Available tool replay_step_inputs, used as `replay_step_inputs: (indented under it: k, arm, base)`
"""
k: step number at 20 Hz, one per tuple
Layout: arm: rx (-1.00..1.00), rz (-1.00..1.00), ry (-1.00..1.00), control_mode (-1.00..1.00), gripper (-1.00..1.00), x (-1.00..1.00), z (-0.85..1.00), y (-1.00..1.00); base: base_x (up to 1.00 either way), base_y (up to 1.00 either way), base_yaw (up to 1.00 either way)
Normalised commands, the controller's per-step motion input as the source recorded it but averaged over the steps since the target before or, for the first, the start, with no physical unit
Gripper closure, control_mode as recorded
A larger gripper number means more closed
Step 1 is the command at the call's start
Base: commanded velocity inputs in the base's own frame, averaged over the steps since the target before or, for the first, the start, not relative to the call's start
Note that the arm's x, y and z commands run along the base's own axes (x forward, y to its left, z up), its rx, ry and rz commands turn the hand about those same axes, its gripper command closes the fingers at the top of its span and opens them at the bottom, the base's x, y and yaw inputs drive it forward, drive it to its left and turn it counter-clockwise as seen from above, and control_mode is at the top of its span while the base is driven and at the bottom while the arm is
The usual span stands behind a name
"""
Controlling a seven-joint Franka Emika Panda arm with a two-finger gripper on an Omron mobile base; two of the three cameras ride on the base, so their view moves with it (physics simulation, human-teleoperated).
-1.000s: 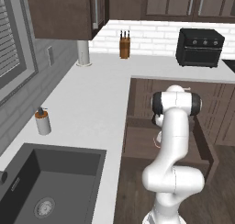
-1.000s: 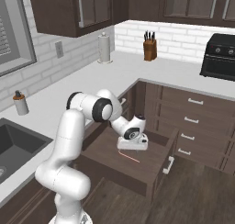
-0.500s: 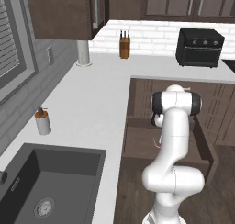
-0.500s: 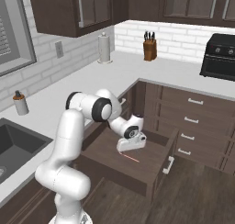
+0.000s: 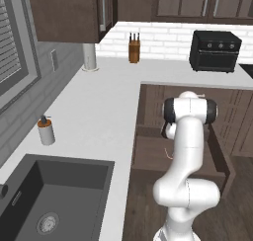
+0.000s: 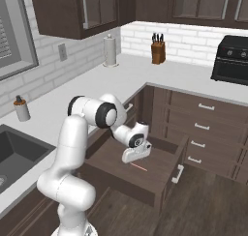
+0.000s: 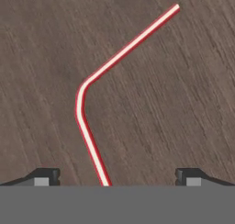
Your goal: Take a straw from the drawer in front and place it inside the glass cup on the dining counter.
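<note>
The drawer [image 6: 145,174] stood pulled out beneath the gripper [image 6: 136,155], its dark wooden floor bare except for the straw [image 6: 139,167]. The white arm reached down into it from the table edge, and the gripper hung low over the drawer floor, pointing down at the wood. In the hand view its two fingertips [image 7: 46,177] stood wide apart, closed on nothing, with the straw [image 7: 98,87] lying flat between them and running away ahead of the gripper, bending partway along. By this point the drawer was open and the gripper was lined up over the straw, but the grasp had not been made. Closing on the straw, lifting it, carrying it to the glass cup on the dining counter and dropping it in all remained.
</note>
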Motion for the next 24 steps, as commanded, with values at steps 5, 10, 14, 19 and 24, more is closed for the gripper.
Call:
replay_step_inputs:
  k: [5, 10, 14, 19, 24]
  arm:
    - [0.0, 0.05, -0.03, -1.0, -1.0, 0.03, -0.3, 0.0]
    - [0.0, 0.06, -0.05, -1.0, -1.0, 0.01, -0.4, 0.0]
    - [0.0, 0.02, -0.19, -1.0, -1.0, -0.33, -0.28, 0.12]
    - [0.0, 0.0, -0.11, -1.0, -1.0, -0.38, -0.25, 0.2]
    - [0.0, 0.0, 0.05, -1.0, -1.0, 0.1, -0.39, 0.07]
  base:
    - [0.0, 0.0, 0.0]
    - [0.0, 0.0, 0.0]
    - [0.0, 0.0, 0.0]
    - [0.0, 0.0, 0.0]
    - [0.0, 0.0, 0.0]
